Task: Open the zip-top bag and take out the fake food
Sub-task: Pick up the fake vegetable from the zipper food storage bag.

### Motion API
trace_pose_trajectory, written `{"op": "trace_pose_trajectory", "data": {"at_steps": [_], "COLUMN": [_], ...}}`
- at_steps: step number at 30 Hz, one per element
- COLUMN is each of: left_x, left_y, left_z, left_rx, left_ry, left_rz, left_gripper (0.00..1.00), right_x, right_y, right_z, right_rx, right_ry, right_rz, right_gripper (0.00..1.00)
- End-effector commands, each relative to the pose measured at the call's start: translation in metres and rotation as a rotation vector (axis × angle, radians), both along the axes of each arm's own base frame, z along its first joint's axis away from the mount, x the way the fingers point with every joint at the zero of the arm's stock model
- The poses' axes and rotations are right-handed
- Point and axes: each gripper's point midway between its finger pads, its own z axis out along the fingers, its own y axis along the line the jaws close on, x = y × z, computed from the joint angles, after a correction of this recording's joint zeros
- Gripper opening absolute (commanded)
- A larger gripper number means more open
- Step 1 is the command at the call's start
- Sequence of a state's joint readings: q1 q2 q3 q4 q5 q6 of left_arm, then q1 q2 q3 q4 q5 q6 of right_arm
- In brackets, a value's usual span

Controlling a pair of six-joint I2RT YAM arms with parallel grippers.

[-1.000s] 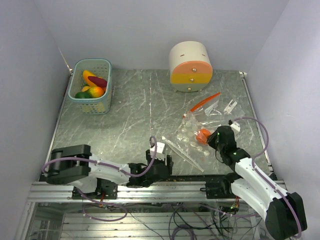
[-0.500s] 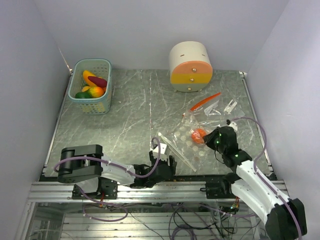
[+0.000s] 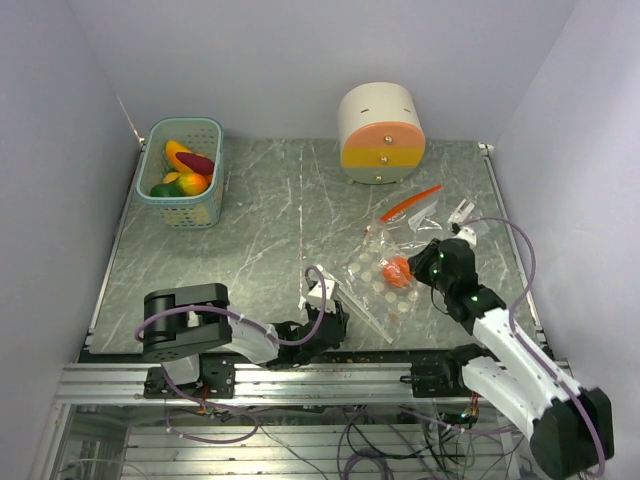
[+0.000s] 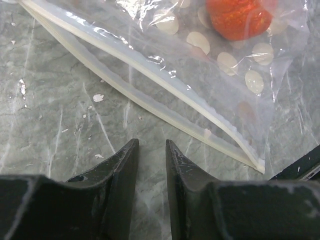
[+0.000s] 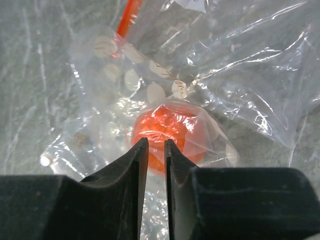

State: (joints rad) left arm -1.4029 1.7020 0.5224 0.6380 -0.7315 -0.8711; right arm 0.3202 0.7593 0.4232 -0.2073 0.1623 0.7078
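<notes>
With our right gripper [image 5: 152, 145] nearly closed, jaws a narrow slit apart on nothing, the orange glossy plastic fruit [image 5: 170, 132] sits just ahead inside the clear dotted zip-top bag [image 5: 150, 90]. Our left gripper [image 4: 151, 150] is likewise narrow and empty, the bag's white zip strip [image 4: 150, 85] just beyond its tips.

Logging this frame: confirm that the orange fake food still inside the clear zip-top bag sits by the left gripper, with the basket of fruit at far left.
Wrong gripper. The orange fake food in the zip-top bag sits at the right gripper, per the right wrist view. The basket is far left.
</notes>
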Motion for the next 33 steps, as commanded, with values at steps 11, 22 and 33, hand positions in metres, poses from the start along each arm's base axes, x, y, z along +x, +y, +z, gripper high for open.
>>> {"op": "trace_pose_trajectory", "data": {"at_steps": [11, 22, 33], "left_x": [0.006, 0.011, 0.023], "left_y": [-0.035, -0.034, -0.019], "left_z": [0.020, -0.003, 0.000], "left_rx": [-0.055, -0.039, -0.048], "left_ry": [-0.022, 0.007, -0.017], "left_rz": [-0.038, -0.028, 0.024], "left_gripper": [0.38, 0.38, 0.52], "right_x": [0.032, 0.011, -0.016], "right_y": [0.016, 0.028, 0.047], "right_z": [-0.068, -0.090, -0.062], "right_rx": [-0.047, 0.035, 0.173], "right_ry": [0.123, 0.206, 0.157], "right_rz": [0.054, 0.098, 0.193], "right_gripper": [0.10, 0.10, 0.09]}}
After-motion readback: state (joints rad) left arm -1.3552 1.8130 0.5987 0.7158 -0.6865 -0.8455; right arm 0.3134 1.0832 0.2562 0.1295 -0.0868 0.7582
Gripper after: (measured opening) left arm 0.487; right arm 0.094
